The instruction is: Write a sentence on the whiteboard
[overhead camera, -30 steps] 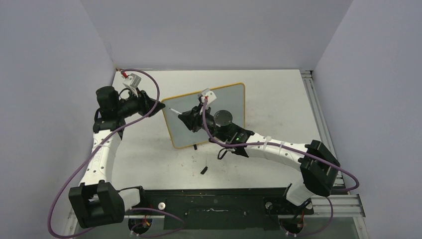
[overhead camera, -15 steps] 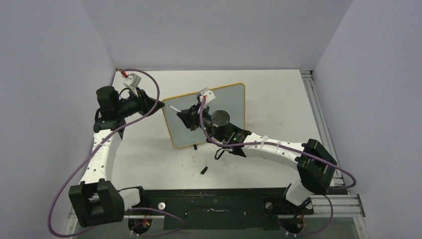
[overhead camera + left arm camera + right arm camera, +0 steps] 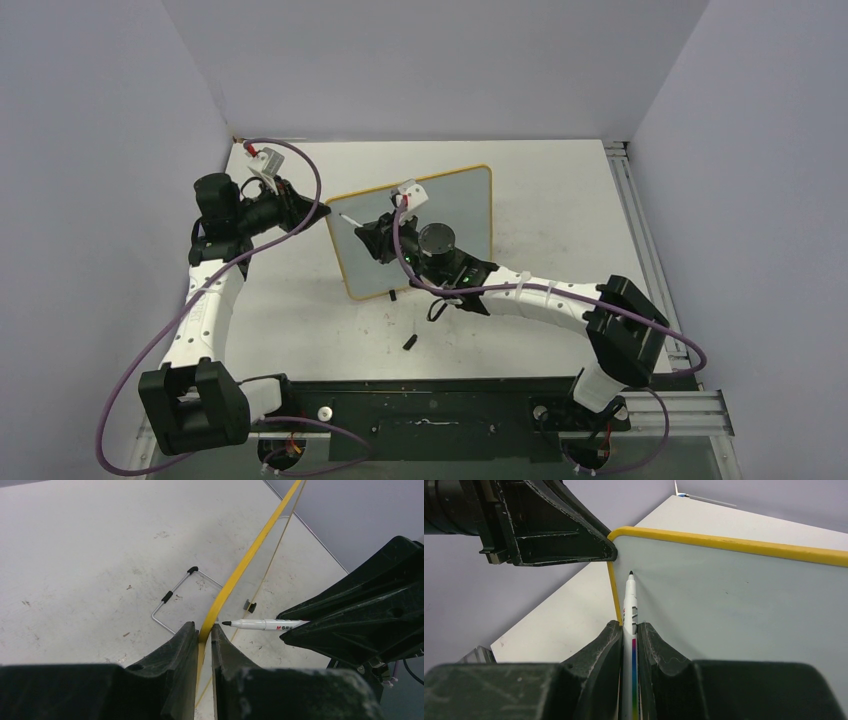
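whiteboard (image 3: 460, 200) stands propped near the middle of the table (image 3: 560, 200). left gripper (image 3: 202, 630) is pinched tight on its yellow frame, up at the board's 10 o'clock corner. right gripper (image 3: 628, 627) is clamped on the marker pen (image 3: 629, 597), tip aimed toward 10 o'clock, right at the pale face just inside that corner.

White left arm (image 3: 200, 320) at 9 o'clock, white right arm (image 3: 545, 293) at 4 o'clock, chunky black joints (image 3: 195, 405), long purple cables (image 3: 316, 178), rough black left gripper (image 3: 202, 632).
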Motion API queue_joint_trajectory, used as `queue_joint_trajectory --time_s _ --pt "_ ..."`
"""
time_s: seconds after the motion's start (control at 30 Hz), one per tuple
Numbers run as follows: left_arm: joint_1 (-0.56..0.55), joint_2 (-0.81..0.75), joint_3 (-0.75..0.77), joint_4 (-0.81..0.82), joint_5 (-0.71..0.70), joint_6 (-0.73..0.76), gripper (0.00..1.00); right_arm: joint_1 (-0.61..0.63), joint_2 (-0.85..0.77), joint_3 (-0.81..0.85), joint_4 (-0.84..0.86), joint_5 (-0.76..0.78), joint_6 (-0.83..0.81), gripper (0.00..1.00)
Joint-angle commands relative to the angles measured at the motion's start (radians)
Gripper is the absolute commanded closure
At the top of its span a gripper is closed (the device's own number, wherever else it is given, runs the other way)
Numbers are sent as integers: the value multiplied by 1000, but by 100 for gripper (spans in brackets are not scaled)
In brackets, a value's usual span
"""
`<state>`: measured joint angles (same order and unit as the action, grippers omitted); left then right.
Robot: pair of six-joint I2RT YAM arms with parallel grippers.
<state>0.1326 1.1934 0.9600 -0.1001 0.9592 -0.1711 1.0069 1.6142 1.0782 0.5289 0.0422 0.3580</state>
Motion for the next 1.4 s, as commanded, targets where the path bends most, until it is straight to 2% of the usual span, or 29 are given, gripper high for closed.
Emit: queue_joint_trajectory --time_s 0.0,0.9,1.37 --pt "-1 3 6 40 27 8 91 12 2 58 66 16 -7 95" --pt "-1 -5 3 36 29 19 96 14 12 71 5 116 -2 95" --pt "1 -8 5 30 26 22 97 14 -30 22 0 192 -1 95"
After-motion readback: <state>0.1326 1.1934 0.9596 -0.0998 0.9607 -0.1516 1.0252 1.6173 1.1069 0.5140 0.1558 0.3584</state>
